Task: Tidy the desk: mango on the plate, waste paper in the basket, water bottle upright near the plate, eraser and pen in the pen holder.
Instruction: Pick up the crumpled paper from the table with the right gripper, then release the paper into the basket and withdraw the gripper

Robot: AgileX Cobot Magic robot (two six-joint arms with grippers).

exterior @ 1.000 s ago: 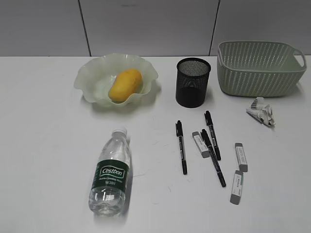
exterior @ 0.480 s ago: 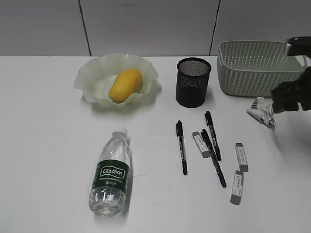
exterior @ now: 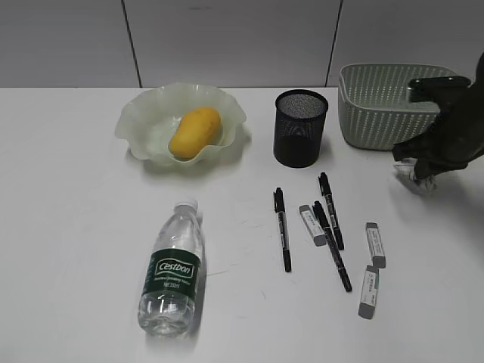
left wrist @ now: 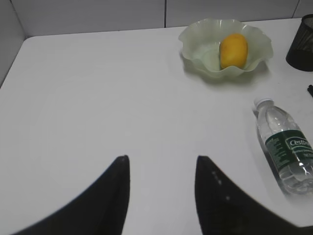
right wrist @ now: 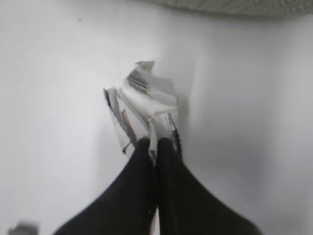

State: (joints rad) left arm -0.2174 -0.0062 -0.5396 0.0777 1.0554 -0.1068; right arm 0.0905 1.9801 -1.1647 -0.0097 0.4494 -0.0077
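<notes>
The mango (exterior: 195, 131) lies in the pale green plate (exterior: 136, 121). The water bottle (exterior: 172, 268) lies on its side on the desk (exterior: 76, 227). Three pens (exterior: 281, 227) and three erasers (exterior: 311, 224) lie in front of the black pen holder (exterior: 300, 128). My right gripper (exterior: 420, 170) is down on the waste paper (exterior: 422, 184) in front of the basket (exterior: 378, 106). In the right wrist view its jaws (right wrist: 155, 144) are shut on an edge of the paper (right wrist: 146, 98). My left gripper (left wrist: 161, 159) is open and empty, over bare desk.
The left wrist view shows the mango (left wrist: 233, 50), plate (left wrist: 195, 39), lying bottle (left wrist: 286, 147) and part of the pen holder (left wrist: 301, 39) to the right. A grey wall runs behind the desk.
My right arm has come in from the right, moved left and down onto the waste paper, and now covers most of it. The paper has shifted a little. Nothing else moved.
</notes>
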